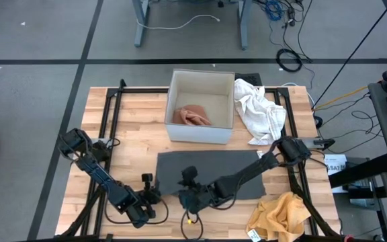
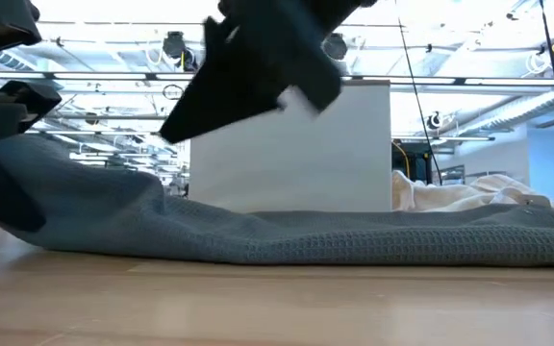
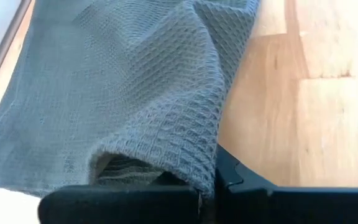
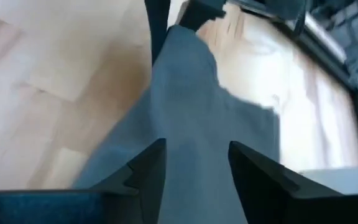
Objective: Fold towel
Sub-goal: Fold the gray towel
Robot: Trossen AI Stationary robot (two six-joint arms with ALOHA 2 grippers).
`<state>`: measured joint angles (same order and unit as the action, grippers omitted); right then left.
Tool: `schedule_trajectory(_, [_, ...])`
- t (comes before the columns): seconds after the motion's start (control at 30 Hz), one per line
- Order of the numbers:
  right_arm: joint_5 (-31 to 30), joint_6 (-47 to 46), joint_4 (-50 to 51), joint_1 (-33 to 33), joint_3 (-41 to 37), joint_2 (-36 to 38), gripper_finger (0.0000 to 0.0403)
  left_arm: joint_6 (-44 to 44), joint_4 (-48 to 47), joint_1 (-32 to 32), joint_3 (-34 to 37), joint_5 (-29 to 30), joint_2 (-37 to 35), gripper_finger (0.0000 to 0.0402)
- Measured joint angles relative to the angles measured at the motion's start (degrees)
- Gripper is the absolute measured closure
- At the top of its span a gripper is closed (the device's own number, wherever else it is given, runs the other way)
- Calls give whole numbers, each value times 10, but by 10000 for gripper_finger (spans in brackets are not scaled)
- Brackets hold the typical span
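Note:
A grey waffle-weave towel point(image 1: 210, 168) lies spread on the wooden table in front of a white box; it also shows in the low view point(image 2: 335, 240). My left gripper point(image 1: 154, 195) is at the towel's near left corner, shut on it point(image 3: 207, 186). My right gripper point(image 1: 183, 197) hovers over the towel's near edge, just right of the left one. Its fingers are open point(image 4: 194, 158), with the towel point(image 4: 191, 112) showing below the gap and nothing between them. In the low view it hangs dark above the cloth point(image 2: 258, 67). My left gripper pinches the towel's near left corner point(image 3: 194, 165) between its two fingers, slanting down from the table's near left side. The corner is lifted off the wood, and the cloth arches up into the fingers with a hollow point(image 3: 120, 168) beneath. The rest of the towel lies flat on the table.
The white box point(image 1: 200, 131) at the table's far middle holds a pinkish cloth point(image 1: 192, 115). A crumpled white cloth point(image 1: 261, 111) lies at the far right and a yellow cloth point(image 1: 281, 215) at the near right corner. Black frame rails point(image 1: 109, 114) run along the table's sides.

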<state>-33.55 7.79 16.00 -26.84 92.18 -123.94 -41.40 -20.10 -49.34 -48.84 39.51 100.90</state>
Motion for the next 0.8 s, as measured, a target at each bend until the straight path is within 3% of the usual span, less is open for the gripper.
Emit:
schedule_trajectory(0.17, [38, -111, 58, 6, 1, -10, 256, 21, 1, -3, 0, 0, 0, 399])
schedule_trajectory(0.37, [69, -160, 55, 9, -1, -38, 283, 46, -4, -8, -3, 4, -4, 399])
schedule_trajectory(0.57, [74, -197, 55, 8, -1, -57, 300, 96, -74, -14, -50, 65, -4, 399])
schedule_trajectory(0.67, [83, -200, 27, 8, 0, -66, 305, 159, -82, -12, -81, 119, -4, 399])
schedule_trajectory(0.8, [100, -190, -5, 10, 0, -69, 307, 271, -59, 13, -103, 121, -4, 400])
